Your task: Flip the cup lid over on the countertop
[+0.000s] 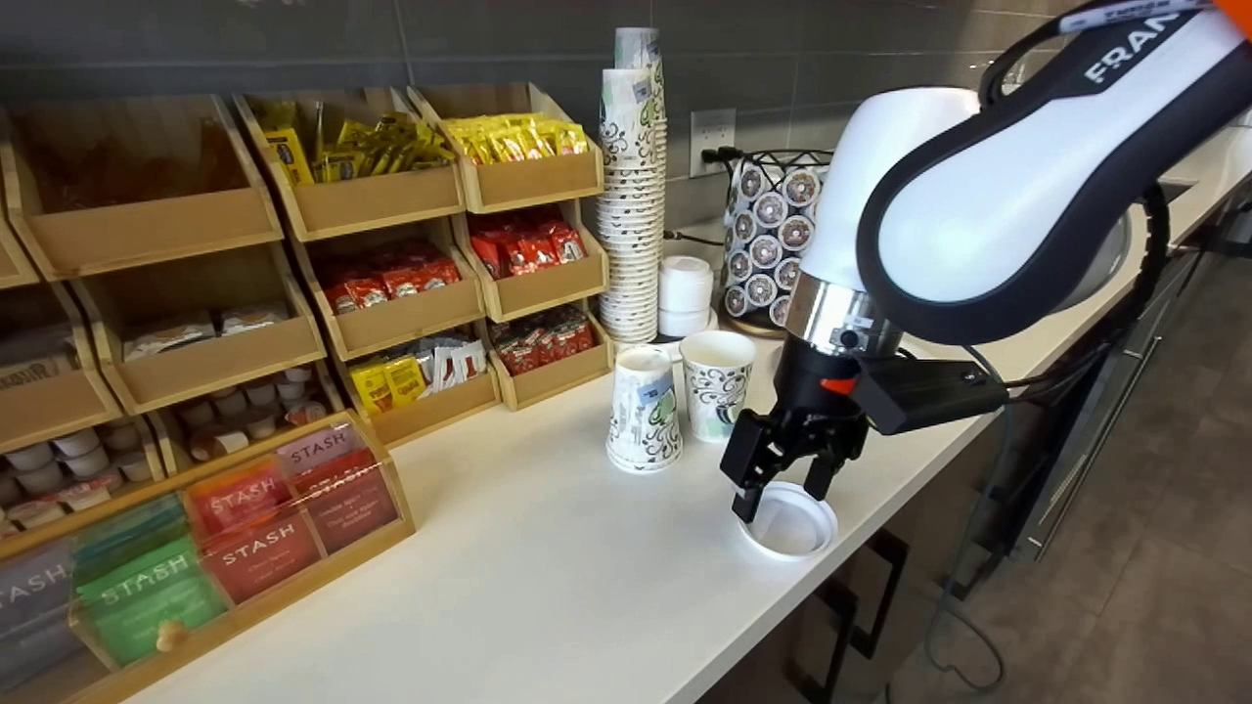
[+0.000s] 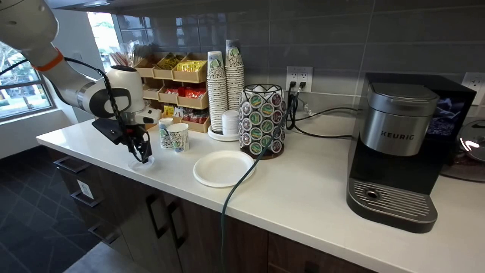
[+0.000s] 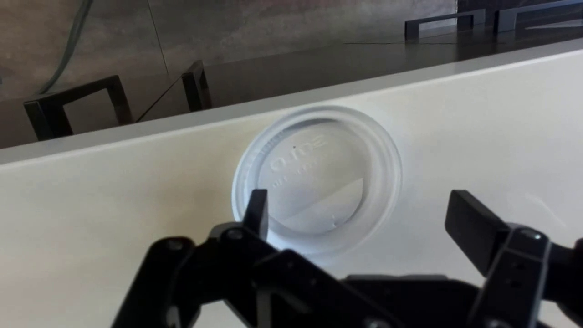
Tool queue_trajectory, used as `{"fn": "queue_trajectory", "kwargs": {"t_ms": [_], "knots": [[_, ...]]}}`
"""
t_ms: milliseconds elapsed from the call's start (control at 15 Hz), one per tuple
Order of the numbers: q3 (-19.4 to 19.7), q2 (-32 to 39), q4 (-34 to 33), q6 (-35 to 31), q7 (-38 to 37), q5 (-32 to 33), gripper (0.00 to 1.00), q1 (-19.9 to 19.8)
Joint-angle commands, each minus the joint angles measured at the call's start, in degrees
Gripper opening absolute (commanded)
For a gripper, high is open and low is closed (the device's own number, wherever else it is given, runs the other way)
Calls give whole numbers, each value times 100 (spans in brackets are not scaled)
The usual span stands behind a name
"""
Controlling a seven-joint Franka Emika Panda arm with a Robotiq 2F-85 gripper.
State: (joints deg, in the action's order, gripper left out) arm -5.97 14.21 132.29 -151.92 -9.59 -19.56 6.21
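The Robotiq gripper (image 3: 360, 207), jaws wide apart, sits off-centre over the white plastic cup lid (image 1: 790, 528) (lying near the front edge of the countertop (image 1: 509, 567)), so a one-sided shove might skid it off.

The countertop (image 2: 303, 197) (white) carries cups (image 1: 644, 420), plate (image 2: 221, 168), lid (image 3: 314, 182)

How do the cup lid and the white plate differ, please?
The cup lid is smaller than the white plate. The cup lid shows moulded lettering; the white plate shows none. The gripper is close to the cup lid; the white plate lies farther away. Both are round, white and lie on the countertop.
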Motion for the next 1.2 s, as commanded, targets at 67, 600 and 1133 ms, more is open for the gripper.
{"fn": "queue_trajectory", "kwargs": {"t_ms": [67,600,1133], "knots": [[-43,286,-150,-119,-18,-3,100,-62],[59,323,-168,-75,-151,213,100,-20],[101,262,-156,-55,-184,313,100,-1]]}}
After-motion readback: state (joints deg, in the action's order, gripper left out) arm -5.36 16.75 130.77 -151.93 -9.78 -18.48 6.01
